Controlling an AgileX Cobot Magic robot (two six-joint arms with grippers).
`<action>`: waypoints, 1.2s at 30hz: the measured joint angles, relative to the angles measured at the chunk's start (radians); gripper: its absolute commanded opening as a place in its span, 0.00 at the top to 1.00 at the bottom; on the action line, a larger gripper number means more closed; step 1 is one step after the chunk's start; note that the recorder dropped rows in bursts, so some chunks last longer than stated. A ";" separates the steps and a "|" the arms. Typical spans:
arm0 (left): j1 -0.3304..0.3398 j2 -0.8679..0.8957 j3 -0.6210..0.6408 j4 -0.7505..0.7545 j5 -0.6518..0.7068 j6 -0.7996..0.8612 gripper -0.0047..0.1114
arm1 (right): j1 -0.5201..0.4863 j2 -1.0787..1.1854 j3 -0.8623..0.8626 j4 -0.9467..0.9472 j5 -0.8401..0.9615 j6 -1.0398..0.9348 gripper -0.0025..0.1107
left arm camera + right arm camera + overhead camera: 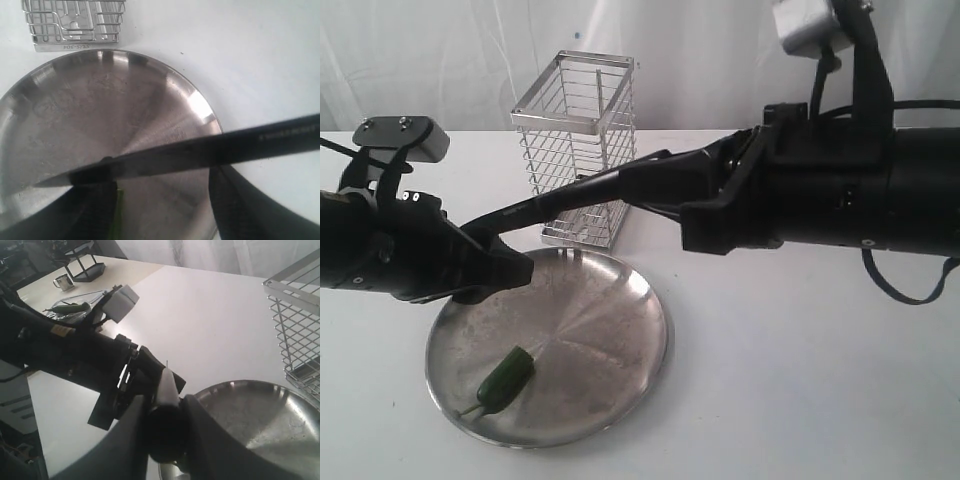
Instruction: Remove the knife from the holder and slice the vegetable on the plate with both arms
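The slim all-black kitchen knife (pixel 520 212) is out of the tall chrome wire-cage holder (pixel 575 150) and sits in the right end effector (pixel 612 186), whose two black fingers are clamped narrow around the black handle. In the right wrist view the handle shows as a dark round butt between them, with the blade edge-on beyond it. The dark blade reaches leftward, slanting down over the far-left part of the large round brushed-steel plate (pixel 610 320). Its tip lies close to the left end effector (pixel 500 268). I cannot tell whether blade and fingers touch.

The left end effector's fingers (pixel 92 210) stand well apart with bare plate between them and grip nothing. In the left wrist view the blade crosses just in front of them.

The small glossy dark-green vegetable (pixel 505 378) lies whole on the plate, in the part nearest the bench's front edge and left side (thin stem end pointing toward the front-left corner). It is apart from the blade. In the left wrist view only a green sliver of it shows beside one finger.

The plate rests on the white bench (pixel 800 380), left of its middle. The holder stands upright just beyond the plate's far rim, toward the back edge.
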State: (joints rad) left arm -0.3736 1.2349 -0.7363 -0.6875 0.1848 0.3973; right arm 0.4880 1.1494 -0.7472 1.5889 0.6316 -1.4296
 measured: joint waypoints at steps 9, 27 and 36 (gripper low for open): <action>0.000 0.000 0.000 0.000 -0.002 0.020 0.46 | 0.000 0.000 0.002 -0.273 0.035 0.169 0.98; 0.000 0.000 0.003 0.002 -0.016 0.075 0.46 | 0.000 0.181 0.002 -0.423 0.064 0.235 0.98; 0.000 0.000 0.003 0.011 -0.003 0.098 0.46 | 0.000 0.181 0.002 -0.456 0.031 0.264 0.98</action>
State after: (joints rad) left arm -0.3736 1.2349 -0.7338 -0.6764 0.1816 0.4951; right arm 0.4880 1.3304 -0.7456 1.1330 0.6624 -1.1660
